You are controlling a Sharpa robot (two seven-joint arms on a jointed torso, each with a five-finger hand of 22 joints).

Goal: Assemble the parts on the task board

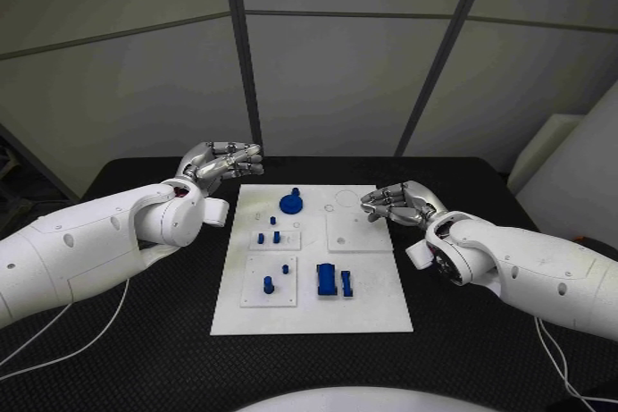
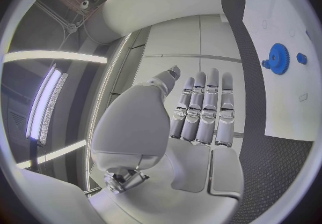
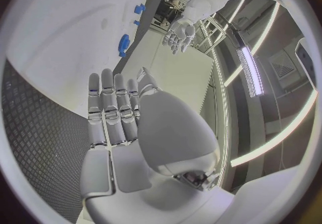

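The white task board [image 1: 367, 296] lies in the middle of the black table. A blue gear [image 1: 292, 201] stands near its far edge, and the left wrist view shows the gear [image 2: 278, 58] too. Small blue pegs [image 1: 270, 237] sit below it. A blue block [image 1: 329, 280] and a small upright piece [image 1: 268, 283] stand lower on the board. My left hand [image 1: 221, 162] hovers off the board's far left corner, holding nothing, its fingers [image 2: 201, 111] partly curled. My right hand [image 1: 396, 202] hangs over the board's far right part, also holding nothing, its fingers [image 3: 114, 111] partly curled.
Black table surface [image 1: 142, 340] surrounds the board on all sides. Grey wall panels stand behind the table's far edge. A thin white cable [image 1: 78, 336] runs over the table at the near left.
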